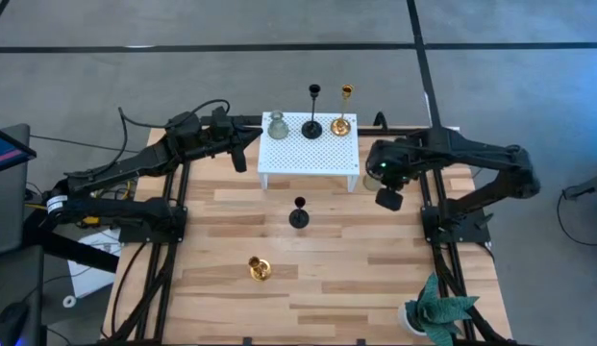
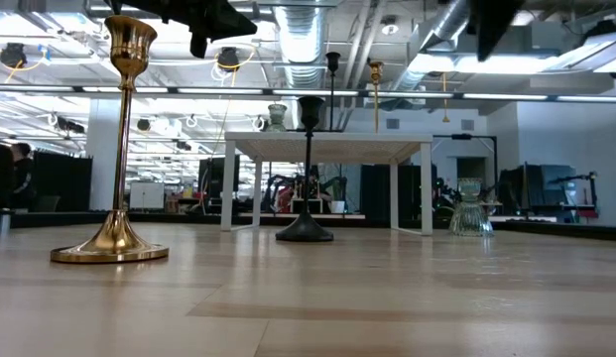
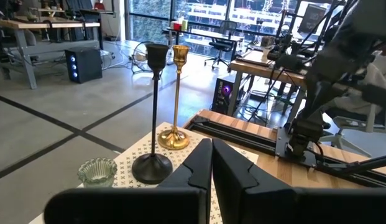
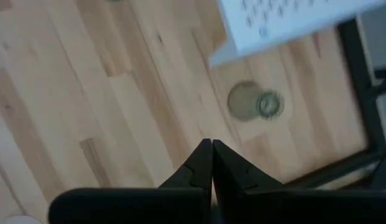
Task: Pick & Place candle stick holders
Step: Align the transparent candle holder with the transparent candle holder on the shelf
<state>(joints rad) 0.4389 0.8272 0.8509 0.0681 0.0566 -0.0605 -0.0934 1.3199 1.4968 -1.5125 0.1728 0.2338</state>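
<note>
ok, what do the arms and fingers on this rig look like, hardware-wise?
Both are dark, near-black jointed arms. The left arm carries loose black cables looping off its upper links and a white band near its base end. The right arm looks cleaner, with a small green light on its wrist. In the wrist views, the fingers are matte black, angular and tapering to a point.

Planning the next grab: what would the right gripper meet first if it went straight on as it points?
The right gripper, jaws shut, points down at the table. Bare wood probably comes first; the green glass holder beside the white stand lies slightly past its tips.
</note>
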